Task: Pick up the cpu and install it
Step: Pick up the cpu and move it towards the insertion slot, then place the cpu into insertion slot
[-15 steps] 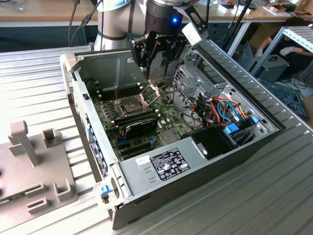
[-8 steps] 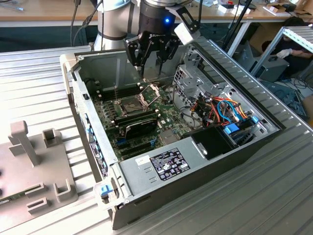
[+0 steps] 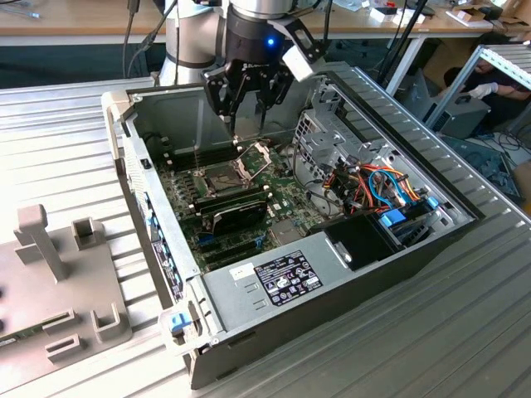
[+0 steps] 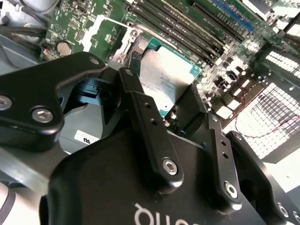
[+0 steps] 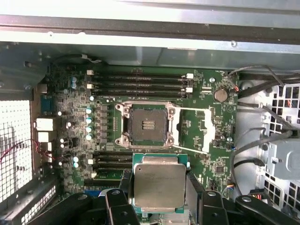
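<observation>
Gripping cpu (image 5: 158, 183) between jaws, above motherboard (image 5: 206, 91)

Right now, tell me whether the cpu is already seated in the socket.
No: in the first wrist view the cpu sits gripped in the tool, and the socket lies open and bare.

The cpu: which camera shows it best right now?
The first wrist view: the cpu has its silver top square to the camera, held between the jaws. The second wrist view shows it partly behind the gripper. In the exterior view the gripper hangs over the open case, the chip too small to tell.
</observation>
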### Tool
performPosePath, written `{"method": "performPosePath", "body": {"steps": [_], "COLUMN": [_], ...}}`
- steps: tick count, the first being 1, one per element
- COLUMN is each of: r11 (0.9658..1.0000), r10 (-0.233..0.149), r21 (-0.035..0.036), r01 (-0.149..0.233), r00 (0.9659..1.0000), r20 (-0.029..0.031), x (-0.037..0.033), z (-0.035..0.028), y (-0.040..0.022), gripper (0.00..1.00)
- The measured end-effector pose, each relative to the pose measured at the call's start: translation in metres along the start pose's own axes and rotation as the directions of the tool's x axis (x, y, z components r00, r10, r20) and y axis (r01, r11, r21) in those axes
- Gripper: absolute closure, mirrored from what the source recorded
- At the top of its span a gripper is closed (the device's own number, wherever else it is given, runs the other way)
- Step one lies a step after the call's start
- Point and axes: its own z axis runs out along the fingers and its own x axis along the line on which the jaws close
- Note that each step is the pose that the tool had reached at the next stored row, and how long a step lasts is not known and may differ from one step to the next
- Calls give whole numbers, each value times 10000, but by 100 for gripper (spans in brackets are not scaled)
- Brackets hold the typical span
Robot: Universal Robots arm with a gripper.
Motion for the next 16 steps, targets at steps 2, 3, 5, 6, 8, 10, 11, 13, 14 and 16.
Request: {"method": "performPosePath", "body": {"steps": [2, 3, 5, 6, 8, 10, 11, 13, 14, 16], "r11": [10000, 10000, 10000, 10000, 10000, 10000, 10000, 10000, 10000, 10000], "r10": [2, 2, 2, 3, 2, 2, 2, 2, 2, 2], "r21": [-9, -12, -28, -34, -35, -35, -35, -35, -35, -35], "r01": [-2, -2, -2, -3, -2, -2, -2, -2, -2, -2], "r00": [10000, 10000, 10000, 10000, 10000, 10000, 10000, 10000, 10000, 10000], "r20": [0, 0, 1, 1, 0, 0, 0, 0, 0, 0], "x": [29, 39, 61, 66, 69, 69, 69, 69, 69, 69], "z": [10, 14, 23, 27, 32, 33, 34, 35, 35, 35], "y": [19, 25, 36, 41, 45, 48, 51, 51, 52, 53], "gripper": [45, 45, 45, 45, 45, 45, 45, 45, 45, 45]}}
